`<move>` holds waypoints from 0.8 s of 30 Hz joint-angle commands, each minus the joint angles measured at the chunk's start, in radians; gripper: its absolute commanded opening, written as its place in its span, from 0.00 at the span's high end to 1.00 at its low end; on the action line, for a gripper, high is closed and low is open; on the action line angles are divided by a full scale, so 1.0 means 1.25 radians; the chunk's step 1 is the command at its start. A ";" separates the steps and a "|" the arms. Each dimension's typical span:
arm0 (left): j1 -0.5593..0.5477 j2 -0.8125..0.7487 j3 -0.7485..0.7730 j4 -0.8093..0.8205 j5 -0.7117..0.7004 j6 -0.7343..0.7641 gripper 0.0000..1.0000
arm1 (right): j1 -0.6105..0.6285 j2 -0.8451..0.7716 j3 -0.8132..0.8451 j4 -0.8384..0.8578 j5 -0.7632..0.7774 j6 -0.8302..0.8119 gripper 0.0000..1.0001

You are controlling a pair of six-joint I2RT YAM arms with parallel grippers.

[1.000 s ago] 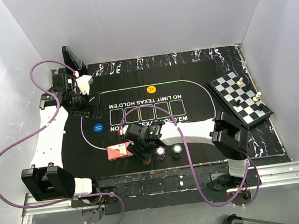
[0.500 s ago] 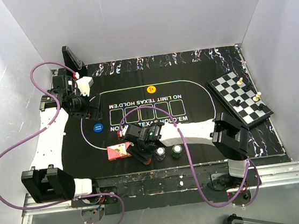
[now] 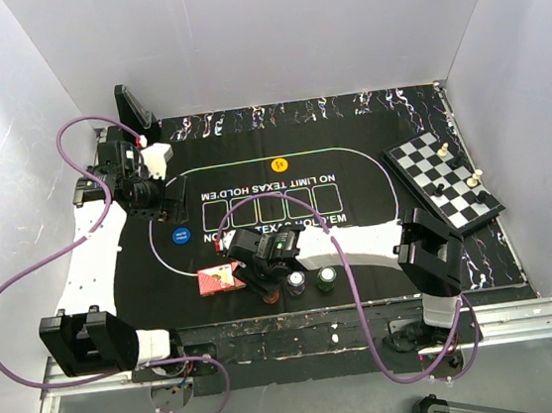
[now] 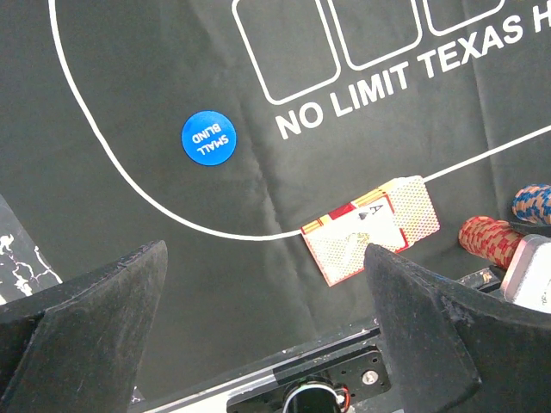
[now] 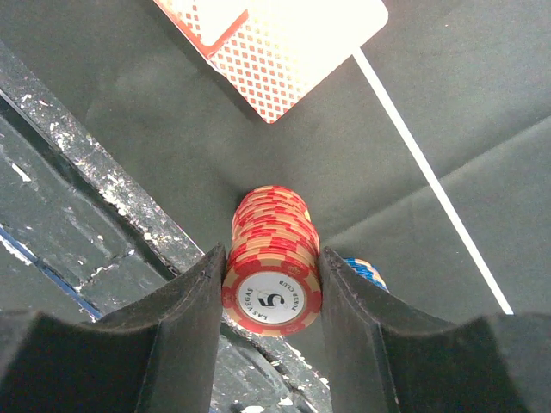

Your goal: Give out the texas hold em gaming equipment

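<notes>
Red chip stack upright on the black mat at its near edge, clamped between the fingers of the right gripper, contact on both sides, base down on the mat. Just to the right, a neighbouring chip stack and an outer chip stack, both untouched. Just to the left, the red-backed card deck, an ace showing face-up on it, at the white oval line. Farther in, a blue small-blind disc flat inside the oval, then five printed card boxes with nothing in them. Beyond, an orange disc at the far curve. Left gripper spread wide, holding nothing, above the mat's left side. Probably early going: two discs placed, chips and cards not yet shared out.
</notes>
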State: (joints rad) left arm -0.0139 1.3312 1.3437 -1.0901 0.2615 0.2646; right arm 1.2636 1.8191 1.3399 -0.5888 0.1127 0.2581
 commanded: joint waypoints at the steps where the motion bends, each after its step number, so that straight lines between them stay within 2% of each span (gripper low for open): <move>1: 0.004 -0.035 -0.012 0.013 0.006 0.006 0.00 | 0.005 -0.033 0.028 -0.003 0.014 -0.003 0.55; 6: 0.003 -0.043 -0.016 0.014 -0.001 0.009 0.00 | 0.005 -0.027 0.019 0.002 0.018 -0.002 0.58; 8: 0.003 -0.046 -0.017 0.015 -0.001 0.010 0.00 | 0.005 -0.026 0.015 0.003 0.021 -0.002 0.62; 10: 0.003 -0.048 -0.018 0.017 -0.002 0.010 0.00 | 0.005 -0.028 0.019 0.002 0.028 0.000 0.69; 14: 0.003 -0.049 -0.015 0.017 0.001 0.009 0.00 | 0.005 -0.038 0.032 -0.008 0.037 0.001 0.96; 15: 0.003 -0.050 -0.012 0.015 0.002 0.008 0.00 | 0.005 -0.041 0.036 -0.008 0.044 0.001 0.99; 24: 0.009 -0.050 0.014 0.007 0.041 -0.010 0.00 | 0.003 -0.010 0.155 -0.065 0.061 -0.028 0.99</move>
State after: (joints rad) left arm -0.0128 1.3075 1.3247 -1.0840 0.2710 0.2672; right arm 1.2655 1.8187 1.4204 -0.6437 0.1646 0.2520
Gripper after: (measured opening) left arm 0.995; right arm 0.511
